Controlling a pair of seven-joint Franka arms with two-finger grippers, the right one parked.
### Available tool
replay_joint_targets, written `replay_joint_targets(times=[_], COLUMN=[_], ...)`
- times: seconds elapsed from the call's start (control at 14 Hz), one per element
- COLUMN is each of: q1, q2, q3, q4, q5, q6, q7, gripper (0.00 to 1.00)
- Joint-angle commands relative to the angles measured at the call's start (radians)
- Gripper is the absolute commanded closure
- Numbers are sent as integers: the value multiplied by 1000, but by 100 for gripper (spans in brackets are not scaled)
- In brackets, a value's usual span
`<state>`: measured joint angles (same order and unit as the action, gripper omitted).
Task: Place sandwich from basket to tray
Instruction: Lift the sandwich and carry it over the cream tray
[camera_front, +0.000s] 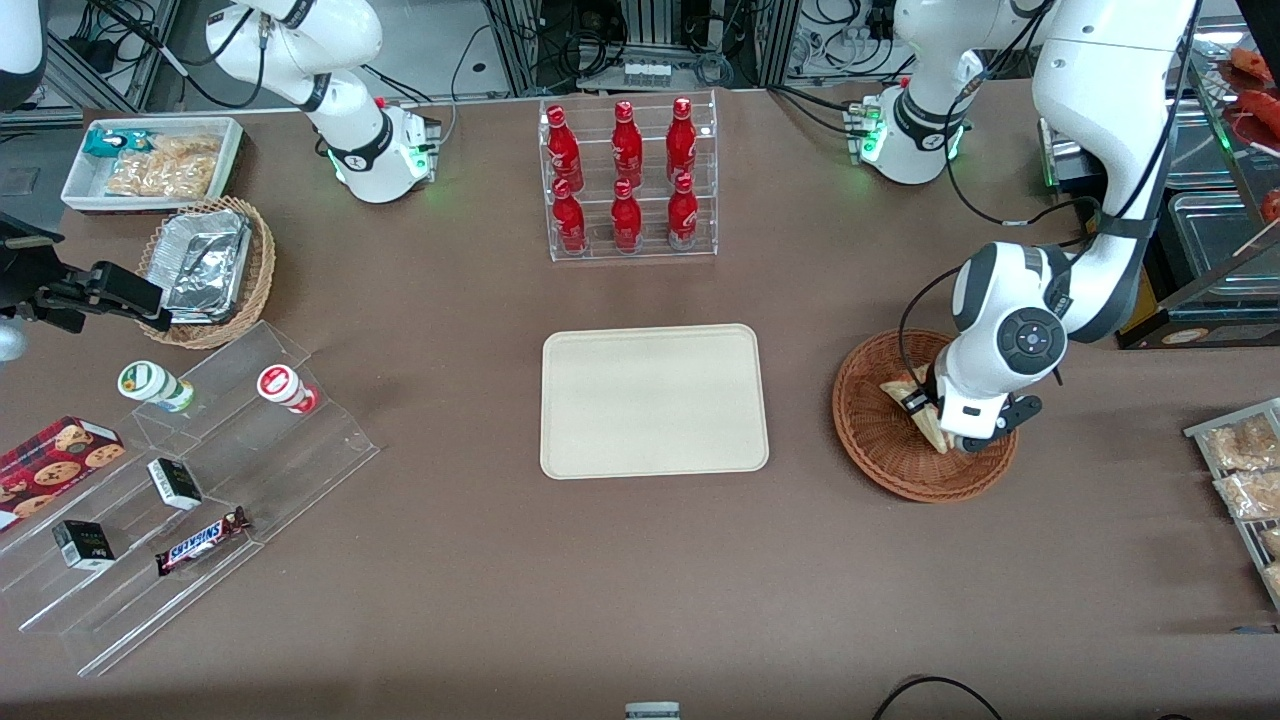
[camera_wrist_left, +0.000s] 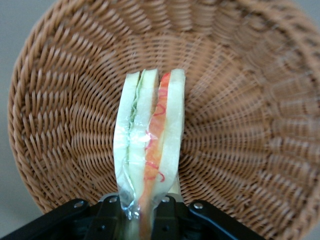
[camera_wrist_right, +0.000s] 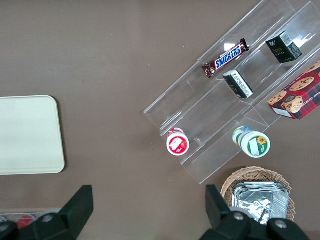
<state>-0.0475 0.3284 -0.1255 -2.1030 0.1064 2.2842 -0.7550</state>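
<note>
Gripping sandwich (camera_wrist_left: 150, 145) edge-on | gripper (camera_wrist_left: 145, 212) jaws clamped around it | inside basket (camera_wrist_left: 240, 90)

Even, bright overhead light; soft short shadows on the brown desk (camera_front: 450, 600). The clear acrylic stepped shelf (camera_front: 200, 500) shows glare. The wrist close-up is slightly soft.

The gripper (camera_front: 960, 435) hangs in the light.

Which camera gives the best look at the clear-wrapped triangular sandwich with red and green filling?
Left wrist view: the sandwich is centred in it edge-on, layers plain, at the left gripper in the reddish-brown wicker basket. Front view: mostly hidden by the arm. Right wrist: absent.
</note>
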Motion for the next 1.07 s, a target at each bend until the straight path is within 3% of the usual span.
replay_joint_targets(times=[0.0,0.14,0.79,1.0], q1=[-6,-14,-18,-107], q2=[-51,-58,-8,52], q3=[-2,-12,-271,-292], q4=[20,64,207,267], q5=[13,10,6,7], q6=[-22,-35,-34,-37], q7=[32,40,141,64], gripper=[90,90,88,88])
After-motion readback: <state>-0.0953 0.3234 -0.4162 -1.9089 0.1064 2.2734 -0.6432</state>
